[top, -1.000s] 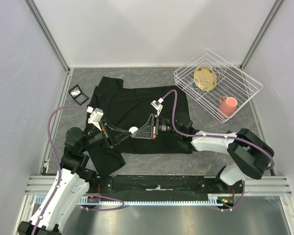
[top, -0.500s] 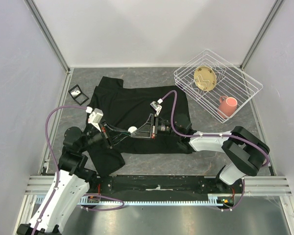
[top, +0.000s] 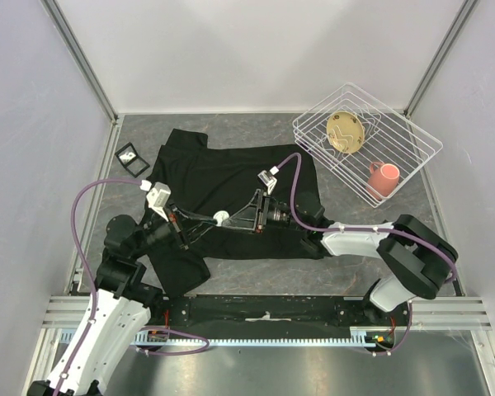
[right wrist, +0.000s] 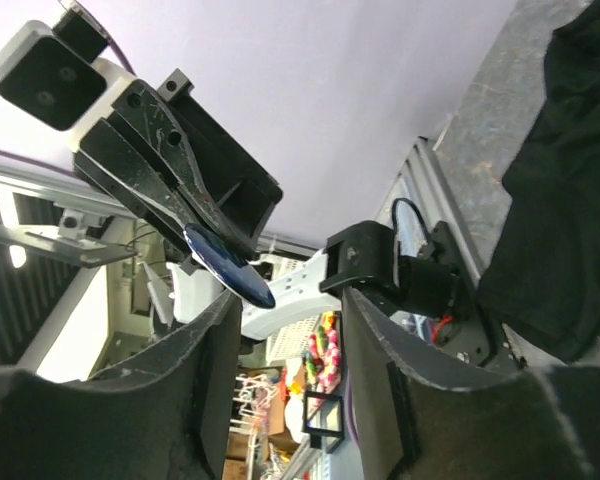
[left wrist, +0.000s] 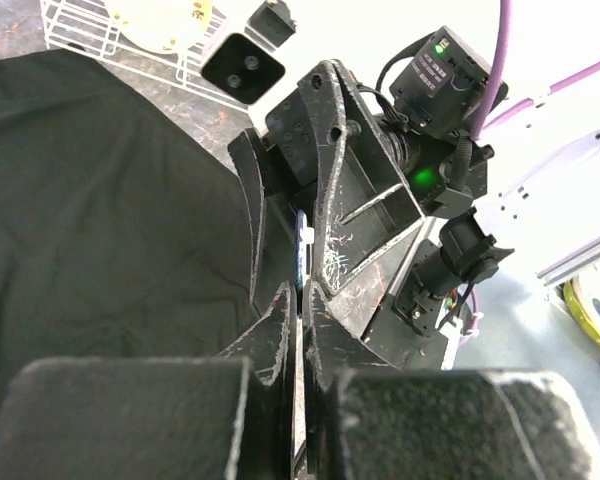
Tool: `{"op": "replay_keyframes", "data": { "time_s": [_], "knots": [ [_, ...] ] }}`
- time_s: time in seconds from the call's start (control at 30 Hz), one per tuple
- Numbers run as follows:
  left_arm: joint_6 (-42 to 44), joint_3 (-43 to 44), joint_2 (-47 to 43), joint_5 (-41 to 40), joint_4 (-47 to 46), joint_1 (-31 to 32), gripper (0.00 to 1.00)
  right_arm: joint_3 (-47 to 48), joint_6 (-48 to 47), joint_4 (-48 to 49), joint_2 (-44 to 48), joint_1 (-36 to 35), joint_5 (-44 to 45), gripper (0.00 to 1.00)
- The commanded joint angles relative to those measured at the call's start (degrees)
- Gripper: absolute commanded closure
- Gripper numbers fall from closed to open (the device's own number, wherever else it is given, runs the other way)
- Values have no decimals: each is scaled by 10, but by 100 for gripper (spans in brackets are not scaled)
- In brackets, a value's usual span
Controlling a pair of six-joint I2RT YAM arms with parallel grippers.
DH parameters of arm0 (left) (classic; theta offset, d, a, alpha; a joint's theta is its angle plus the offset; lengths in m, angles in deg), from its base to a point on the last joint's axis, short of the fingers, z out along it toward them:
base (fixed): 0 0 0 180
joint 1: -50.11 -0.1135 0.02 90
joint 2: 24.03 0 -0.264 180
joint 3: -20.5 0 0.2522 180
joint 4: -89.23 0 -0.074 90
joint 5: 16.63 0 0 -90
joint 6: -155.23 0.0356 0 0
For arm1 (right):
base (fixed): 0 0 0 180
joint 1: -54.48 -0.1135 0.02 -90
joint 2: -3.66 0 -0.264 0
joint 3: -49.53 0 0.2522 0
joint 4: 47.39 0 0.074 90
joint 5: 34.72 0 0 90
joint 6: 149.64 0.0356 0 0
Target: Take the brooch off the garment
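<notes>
Blue face of the brooch [right wrist: 230, 268] shows only from the right wrist; overhead it reads white. Left gripper [top: 208, 219] jaws pinch it over the garment [top: 223, 177]; right gripper [right wrist: 290, 300] jaws wide.

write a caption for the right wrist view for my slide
The left gripper pinches the blue brooch just ahead of the open right gripper; black shirt at right.

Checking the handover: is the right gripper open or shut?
Open: the right gripper shows its fingers apart, gripping nothing; the left gripper pinches the blue brooch.
</notes>
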Motion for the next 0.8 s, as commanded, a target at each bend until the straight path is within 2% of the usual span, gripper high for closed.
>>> {"op": "replay_keyframes", "data": {
  "time_s": [0.0, 0.03, 0.07, 0.13, 0.17, 0.27, 0.43, 0.57, 0.77],
  "knots": [
    [-46, 25, 9, -43, 21, 3, 98, 6, -92, -93, 62, 9, 9, 43],
    [-59, 29, 17, -48, 28, 3, 98, 9, -164, -126, 77, 9, 6, 41],
    [-88, 34, 24, -51, 36, 3, 98, 14, -207, -207, 92, 9, 6, 40],
    [-116, 47, 48, -42, 49, 3, 98, 36, -303, -300, 139, 8, 36, 36],
    [-142, 50, 54, -37, 51, 3, 98, 43, -389, -372, 151, 7, 48, 35],
    [-190, 50, 69, -16, 51, 3, 98, 77, -483, -430, 176, 6, 60, 32],
    [-253, 59, 82, 17, 65, 3, 98, 125, -562, -451, 177, 5, 36, 33],
    [-285, 65, 65, 27, 64, 3, 98, 152, -611, -489, 164, 5, 38, 37],
    [-277, 62, 47, 32, 74, 3, 98, 151, -585, -449, 156, 5, -11, 49]
  ]
}}
